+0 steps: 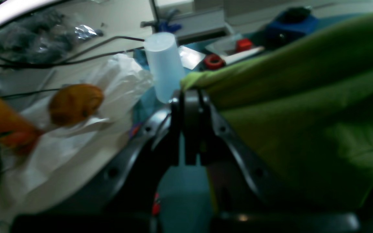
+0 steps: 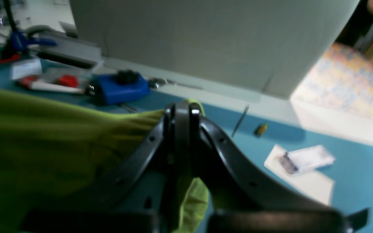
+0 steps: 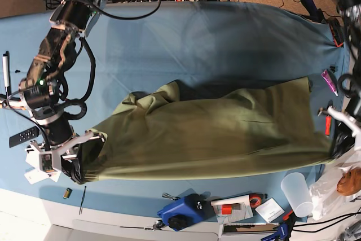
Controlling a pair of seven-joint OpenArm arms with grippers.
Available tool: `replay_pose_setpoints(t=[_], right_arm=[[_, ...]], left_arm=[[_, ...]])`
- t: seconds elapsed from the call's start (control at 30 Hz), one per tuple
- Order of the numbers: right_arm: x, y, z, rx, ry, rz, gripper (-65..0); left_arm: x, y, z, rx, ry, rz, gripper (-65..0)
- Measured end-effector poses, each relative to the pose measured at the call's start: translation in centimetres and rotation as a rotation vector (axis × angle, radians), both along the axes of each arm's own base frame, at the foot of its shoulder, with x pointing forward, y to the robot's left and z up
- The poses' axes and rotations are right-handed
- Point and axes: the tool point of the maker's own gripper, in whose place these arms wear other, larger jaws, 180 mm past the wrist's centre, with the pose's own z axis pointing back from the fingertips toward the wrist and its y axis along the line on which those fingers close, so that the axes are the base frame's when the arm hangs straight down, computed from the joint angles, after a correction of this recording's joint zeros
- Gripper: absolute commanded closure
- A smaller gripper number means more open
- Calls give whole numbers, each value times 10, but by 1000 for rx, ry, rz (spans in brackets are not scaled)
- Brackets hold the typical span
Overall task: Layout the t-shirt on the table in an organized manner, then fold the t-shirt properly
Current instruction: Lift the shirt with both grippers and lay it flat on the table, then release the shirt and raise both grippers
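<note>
The large tabletop, covered in a wrinkled medium-blue cloth with a pale whitish edge, occupies most of the base view. The plain olive-green cotton t-shirt lies across its near half, drawn out lengthwise between the two arms, with a bunched fold at its upper edge on the right arm's side.

The right hand, black with curved fingers, is clenched on a corner of the t-shirt; green fabric shows above its tips and hangs below them. In the base view this hand sits low at the garment's end, near the tabletop's pale edge.

The left hand is likewise clenched on the opposite end of the t-shirt, the cloth gathering at its tips. Image is blurred in both wrist views.

Along the near edge, just beside the shirt: a blue boxy device with a black knob. A translucent white plastic cup stands near the left arm's end. A crumpled white plastic bag lies beside it, with a brown rounded item resting on it. A small black remote control lies by the right arm.
</note>
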Motion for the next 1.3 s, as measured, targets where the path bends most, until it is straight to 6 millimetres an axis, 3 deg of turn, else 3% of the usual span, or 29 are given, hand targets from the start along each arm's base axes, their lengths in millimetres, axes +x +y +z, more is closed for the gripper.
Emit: replay_pose_setpoints(t=[0.13, 0.27, 0.4, 0.53, 0.6, 0.63, 0.7, 0.77, 0.83, 1.0, 1.17, 1.23, 1.3], right_arm=[[30, -10, -14, 59, 58, -13, 0], [59, -17, -20, 113, 94, -23, 0], [84, -24, -32, 149, 136, -41, 0], [105, -28, -44, 162, 157, -46, 0], [111, -22, -45, 159, 149, -6, -69], [113, -18, -44, 156, 137, 23, -129], [116, -15, -38, 159, 116, 40, -227], [120, -16, -23, 163, 72, 43, -252], [124, -17, -11, 161, 49, 44, -252], [132, -20, 17, 156, 3, 42, -251], [120, -10, 5, 197, 175, 75, -249], [112, -6, 7, 198, 202, 90, -249], [99, -4, 23, 170, 158, 106, -249]], left_arm=[[35, -7, -14, -42, 44, -21, 0], [64, -16, -43, -41, 136, -30, 0], [84, -28, -66, -66, 182, -39, 0], [99, -34, -74, -95, 205, -24, 0], [104, -35, -71, -111, 200, -8, 0], [106, -35, -68, -113, 195, -4, 0], [108, -37, -64, -108, 185, -16, -136], [108, -36, -62, -104, 181, -20, -278], [109, -31, -63, -111, 184, 11, -336], [111, -19, -64, -126, 191, 84, -337], [94, -22, -89, -150, 377, 74, -334], [89, -24, -81, -212, 391, 46, -334], [81, -25, -66, -252, 376, -12, -334]])
